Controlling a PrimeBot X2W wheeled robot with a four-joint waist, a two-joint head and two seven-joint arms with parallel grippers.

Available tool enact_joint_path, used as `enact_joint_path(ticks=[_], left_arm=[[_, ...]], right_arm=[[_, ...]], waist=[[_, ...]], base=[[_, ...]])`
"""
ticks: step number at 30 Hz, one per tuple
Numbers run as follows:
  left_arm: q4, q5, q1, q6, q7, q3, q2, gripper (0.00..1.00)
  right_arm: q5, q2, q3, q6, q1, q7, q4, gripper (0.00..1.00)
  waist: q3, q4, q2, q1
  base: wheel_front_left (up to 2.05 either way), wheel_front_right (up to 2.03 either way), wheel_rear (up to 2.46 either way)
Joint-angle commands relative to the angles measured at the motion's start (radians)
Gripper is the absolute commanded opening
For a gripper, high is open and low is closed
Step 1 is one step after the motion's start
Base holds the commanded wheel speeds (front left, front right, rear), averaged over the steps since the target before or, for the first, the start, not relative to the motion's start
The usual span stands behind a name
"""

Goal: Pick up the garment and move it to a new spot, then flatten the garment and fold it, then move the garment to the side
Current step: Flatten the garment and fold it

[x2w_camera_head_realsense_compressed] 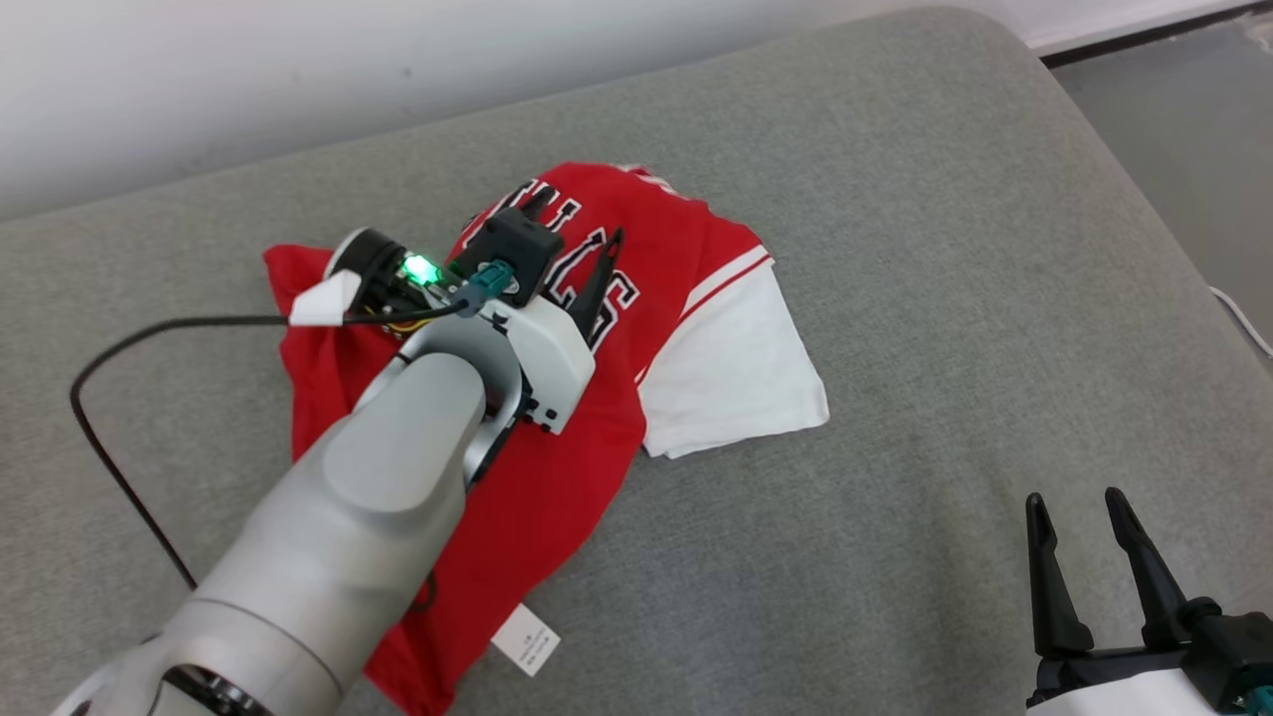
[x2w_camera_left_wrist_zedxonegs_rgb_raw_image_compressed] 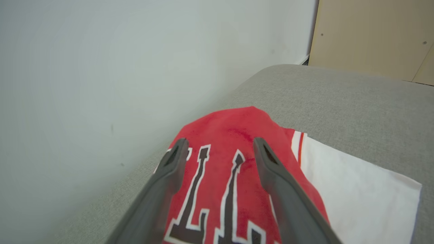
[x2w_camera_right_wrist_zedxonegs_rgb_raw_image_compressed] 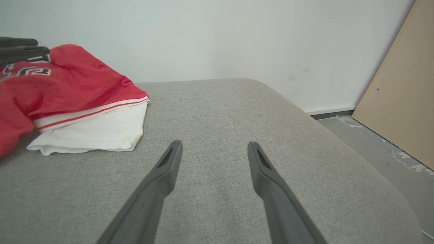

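- Cable (x2w_camera_head_realsense_compressed: 94, 398) loops dark across the left of the grey cushion (x2w_camera_head_realsense_compressed: 895, 219) and runs to the left arm (x2w_camera_head_realsense_compressed: 398, 497).
- Left gripper (x2w_camera_head_realsense_compressed: 575, 234) hangs over the far part of the shirt (x2w_camera_head_realsense_compressed: 537, 477), above its black lettering. In the left wrist view its fingers (x2w_camera_left_wrist_zedxonegs_rgb_raw_image_compressed: 171, 169) stand wide apart, with red cloth under them and nothing pinched between.
- Shirt lies left of centre on the cushion, rumpled. Its red body runs from the far side toward the near edge and is partly hidden by the left arm.
- Tag (x2w_camera_head_realsense_compressed: 524, 639) of white paper sticks out at the shirt's near hem.
- Sleeve (x2w_camera_head_realsense_compressed: 736, 383), white with red trim, is doubled over on the shirt's right side.
- Handling, as a guess: a light, limp knit that will sag and bunch. It is not fragile and should slip little on the cushion weave. It is best pinched at a hem, shoulder or sleeve edge, one corner per gripper for spreading flat.
- Right gripper (x2w_camera_head_realsense_compressed: 1075, 497) sits at the near right, jaws wide and holding nothing, over bare cushion well apart from the shirt.
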Motion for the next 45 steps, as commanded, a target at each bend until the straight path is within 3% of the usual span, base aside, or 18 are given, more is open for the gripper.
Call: enact_joint_path(ticks=[1,7,18,23,28,36,45], left_arm=[[0.005,-0.015,0.018,0.002,-0.012,0.011,-0.003,1.0],[-0.091,-0.059,0.095,0.037,-0.028,0.088,-0.02,1.0],[-0.475,-0.049,0.498,0.135,-0.027,0.264,0.069,1.0],[-0.607,-0.021,0.695,0.176,-0.027,0.351,0.083,1.0],[-0.716,0.026,0.861,0.175,-0.027,0.424,0.073,1.0],[-0.841,0.116,1.078,0.131,-0.027,0.538,0.005,1.0],[-0.881,0.196,1.194,0.064,-0.027,0.659,-0.048,1.0]], right_arm=[[-0.013,-0.002,-0.006,-0.002,0.005,0.001,0.003,1.0],[-0.031,-0.003,-0.041,-0.002,0.028,0.001,-0.007,1.0],[-0.116,-0.003,-0.081,-0.002,0.077,0.001,-0.036,1.0],[-0.144,-0.003,-0.085,-0.002,0.094,0.001,-0.055,1.0],[-0.155,-0.003,-0.082,-0.002,0.113,0.001,-0.048,1.0],[-0.157,-0.003,-0.077,-0.002,0.128,0.001,-0.022,1.0],[-0.159,-0.003,-0.076,-0.002,0.144,0.001,0.004,1.0]], waist=[[-0.015,0.016,-0.0001,-0.0001],[-0.083,0.088,-0.0001,-0.0001],[-0.226,0.215,-0.0001,-0.0001],[-0.268,0.259,-0.0001,-0.0001],[-0.295,0.298,-0.0001,-0.0001],[-0.322,0.334,-0.0001,-0.0001],[-0.344,0.341,-0.0001,-0.0001]], base=[[0.0,0.0,0.0],[0.0,0.0,0.0],[0.0,0.0,0.0],[0.0,0.0,0.0],[0.0,0.0,0.0],[0.0,0.0,0.0],[0.0,0.0,0.0]])
